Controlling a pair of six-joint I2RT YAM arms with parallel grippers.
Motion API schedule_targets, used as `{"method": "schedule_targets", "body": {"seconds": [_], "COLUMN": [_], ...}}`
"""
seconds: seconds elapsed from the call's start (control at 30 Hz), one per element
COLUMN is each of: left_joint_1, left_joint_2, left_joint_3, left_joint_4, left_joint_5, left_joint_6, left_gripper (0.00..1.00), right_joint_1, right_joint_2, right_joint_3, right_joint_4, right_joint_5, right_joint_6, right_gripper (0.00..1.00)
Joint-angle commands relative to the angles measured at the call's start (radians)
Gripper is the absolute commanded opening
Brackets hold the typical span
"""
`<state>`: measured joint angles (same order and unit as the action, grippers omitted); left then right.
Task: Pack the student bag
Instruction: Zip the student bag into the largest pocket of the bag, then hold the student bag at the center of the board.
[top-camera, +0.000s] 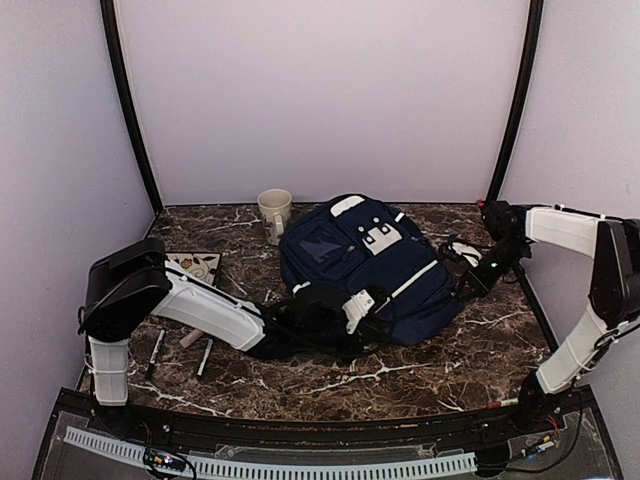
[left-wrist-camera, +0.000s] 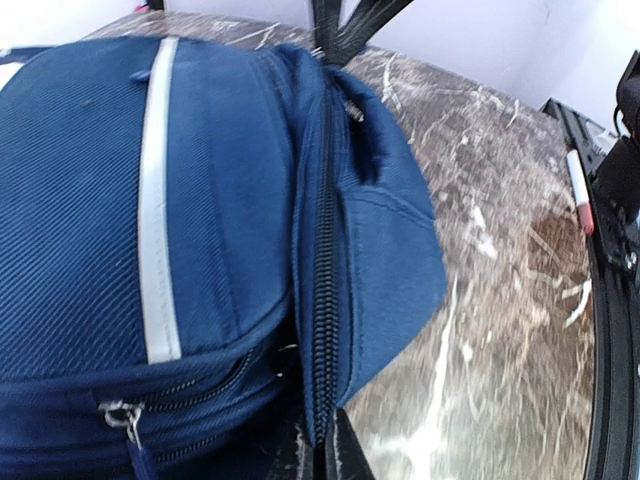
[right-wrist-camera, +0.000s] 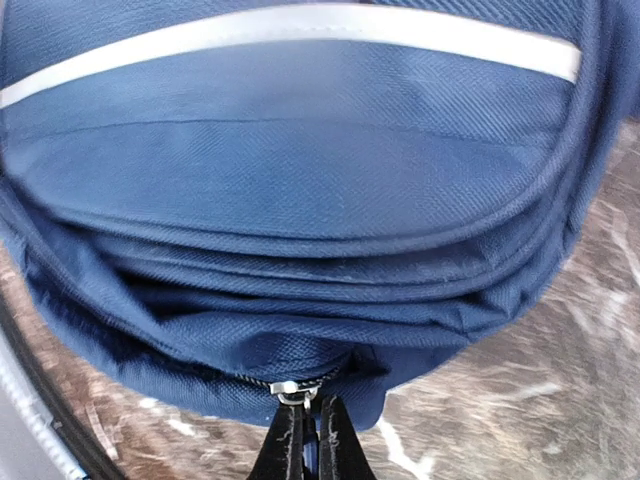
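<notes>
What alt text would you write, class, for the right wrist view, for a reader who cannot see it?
The right pincer, shut, pinches the metal zipper pull at the lower edge of a navy-blue backpack with a white stripe, which fills the view above a brown marble table.

Your left arm is built of smooth white shell links joined by bulky black joint housings. Your right arm matches it: white shells, a black block at the elbow, thin dark cables gathered by its base. On your left gripper you see only dark, blurred finger edges. Your right gripper shows two slim black fingers, tapering to narrow tips.
</notes>
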<state>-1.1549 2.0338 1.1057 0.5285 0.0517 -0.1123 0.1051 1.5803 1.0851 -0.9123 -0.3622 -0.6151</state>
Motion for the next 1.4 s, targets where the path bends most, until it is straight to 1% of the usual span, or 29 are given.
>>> {"method": "schedule_targets", "body": {"seconds": [0.0,0.07,0.17,0.2,0.27,0.4,0.53,0.63,0.73,0.83,0.93,1.0,1.07,1.17,1.2,1.23,1.3,1.37], "left_joint_1": [-0.023,-0.023,-0.044,-0.069,-0.103,-0.132,-0.132,-0.132,-0.122,-0.109,-0.101,-0.096,-0.090,-0.084,-0.083,-0.083,-0.084,-0.085], "left_joint_2": [-0.130,-0.164,-0.218,-0.238,-0.266,-0.253,-0.199,-0.178,-0.145,-0.096,-0.055,-0.034,-0.022,-0.020,-0.023,-0.031,-0.054,-0.085], "left_joint_3": [-0.132,-0.157,-0.154,-0.145,-0.113,0.006,0.085,0.078,0.085,0.126,0.159,0.172,0.183,0.186,0.185,0.175,0.144,0.102], "left_joint_4": [-0.195,-0.218,-0.240,-0.229,-0.206,-0.186,-0.173,-0.088,-0.039,-0.046,-0.056,-0.059,-0.065,-0.084,-0.096,-0.103,-0.104,-0.102], "left_joint_5": [-0.079,-0.091,-0.119,-0.145,-0.171,-0.139,-0.163,-0.193,-0.165,-0.114,-0.108,-0.120,-0.140,-0.159,-0.166,-0.167,-0.155,-0.141], "left_joint_6": [-0.017,-0.011,0.030,0.059,0.139,0.237,0.243,0.246,0.257,0.239,0.237,0.236,0.223,0.215,0.212,0.211,0.204,0.197], "left_gripper": [0.00,0.02,0.31,0.38,0.48,0.55,0.57,0.62,0.63,0.61,0.55,0.49,0.38,0.11,0.04,0.00,0.00,0.00], "right_joint_1": [-0.036,0.000,0.111,0.155,0.221,0.295,0.344,0.346,0.347,0.349,0.349,0.349,0.349,0.349,0.345,0.334,0.289,0.212], "right_joint_2": [-0.045,-0.081,-0.153,-0.178,-0.218,-0.255,-0.263,-0.264,-0.286,-0.301,-0.311,-0.319,-0.319,-0.321,-0.321,-0.320,-0.304,-0.270], "right_joint_3": [-0.002,-0.010,-0.040,-0.048,-0.052,-0.001,0.023,0.010,-0.008,-0.004,-0.003,-0.008,-0.017,-0.037,-0.041,-0.041,-0.043,-0.033], "right_joint_4": [0.018,-0.061,-0.115,-0.115,-0.113,-0.113,-0.102,-0.135,-0.143,-0.155,-0.166,-0.169,-0.179,-0.189,-0.186,-0.173,-0.145,-0.144], "right_joint_5": [-0.007,-0.095,-0.143,-0.154,-0.187,-0.266,-0.225,-0.235,-0.273,-0.301,-0.316,-0.322,-0.321,-0.289,-0.265,-0.208,-0.119,-0.066], "right_joint_6": [-0.104,-0.143,-0.154,-0.150,-0.134,-0.092,-0.069,-0.100,-0.110,-0.106,-0.110,-0.111,-0.120,-0.119,-0.110,-0.082,-0.046,-0.043], "right_gripper": [0.00,0.00,0.00,0.00,0.00,0.00,0.00,0.00,0.00,0.00,0.00,0.00,0.00,0.00,0.00,0.00,0.00,0.00]}}
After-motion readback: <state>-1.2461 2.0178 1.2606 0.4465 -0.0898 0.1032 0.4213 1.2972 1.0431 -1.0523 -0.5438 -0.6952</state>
